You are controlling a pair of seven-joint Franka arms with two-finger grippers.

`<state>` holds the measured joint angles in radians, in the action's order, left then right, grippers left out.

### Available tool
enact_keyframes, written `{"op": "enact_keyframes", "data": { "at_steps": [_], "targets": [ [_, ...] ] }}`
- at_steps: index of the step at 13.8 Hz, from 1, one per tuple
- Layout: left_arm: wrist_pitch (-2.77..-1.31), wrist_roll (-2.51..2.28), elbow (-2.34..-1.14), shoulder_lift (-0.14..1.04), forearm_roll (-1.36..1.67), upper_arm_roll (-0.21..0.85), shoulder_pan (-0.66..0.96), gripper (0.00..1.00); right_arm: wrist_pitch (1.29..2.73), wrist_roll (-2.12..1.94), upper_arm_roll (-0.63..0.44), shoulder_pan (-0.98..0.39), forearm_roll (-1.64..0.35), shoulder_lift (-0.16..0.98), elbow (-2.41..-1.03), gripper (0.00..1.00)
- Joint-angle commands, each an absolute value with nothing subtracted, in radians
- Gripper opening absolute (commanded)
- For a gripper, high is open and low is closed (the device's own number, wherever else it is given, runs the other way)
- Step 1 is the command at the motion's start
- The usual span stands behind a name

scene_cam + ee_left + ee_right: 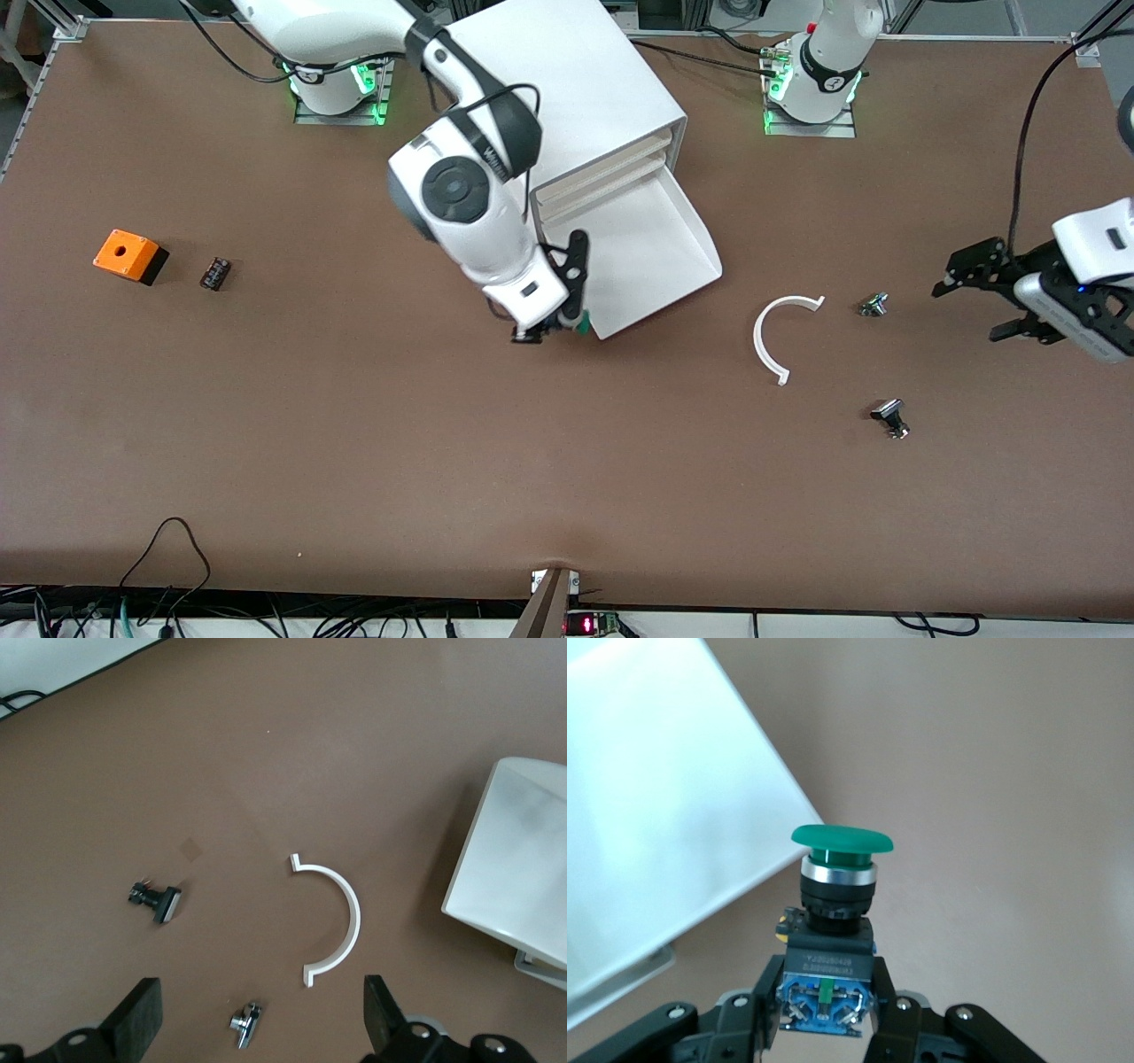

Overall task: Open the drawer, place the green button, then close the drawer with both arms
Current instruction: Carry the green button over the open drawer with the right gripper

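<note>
The lowest drawer (656, 239) of the white cabinet (567, 80) is pulled open and looks empty. My right gripper (554, 330) is shut on the button (582, 328) and holds it over the table just beside the drawer's front corner. In the right wrist view the fingers (890, 1010) clamp the blue-black body of the button (837, 904), its green cap pointing away, with the drawer (664, 842) alongside. My left gripper (970, 310) is open and empty over the table at the left arm's end. In its wrist view it (261, 1014) hovers above a small silver part, and the drawer (523, 877) shows farther off.
A white C-shaped strip (780, 341) lies next to the drawer toward the left arm's end. A small silver part (873, 305) and a black-and-silver knob (891, 416) lie near it. An orange cube (128, 255) and a small black part (214, 272) lie at the right arm's end.
</note>
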<state>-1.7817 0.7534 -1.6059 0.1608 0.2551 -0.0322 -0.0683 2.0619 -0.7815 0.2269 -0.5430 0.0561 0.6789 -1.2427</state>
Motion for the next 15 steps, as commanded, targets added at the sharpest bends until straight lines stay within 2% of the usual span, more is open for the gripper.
{"op": "enact_keyframes", "data": {
  "at_steps": [1,3,9,12,15],
  "targets": [
    [-1.671,0.707,-1.533,0.123,0.125,-0.031,-0.066,1.00,2.046,-0.778,0.218,-0.632,0.084,0.690,-1.215,0.29],
    [-1.629,0.588,-1.517,0.114,0.048,-0.017,-0.061,1.00,2.049,-0.791,0.219,-0.644,0.084,0.712,-1.207,0.30],
    [-1.629,0.361,-1.511,0.115,0.013,0.014,-0.049,1.00,2.051,-0.827,0.218,-0.735,0.150,0.778,-1.209,0.31],
    [-1.625,0.221,-1.497,0.117,-0.089,0.083,-0.046,1.00,2.095,-0.816,0.216,-0.775,0.175,0.825,-1.210,0.31],
    [-1.624,0.212,-1.500,0.117,-0.087,0.077,-0.049,1.00,2.129,-0.808,0.213,-0.784,0.189,0.860,-1.215,0.31]
  ]
}}
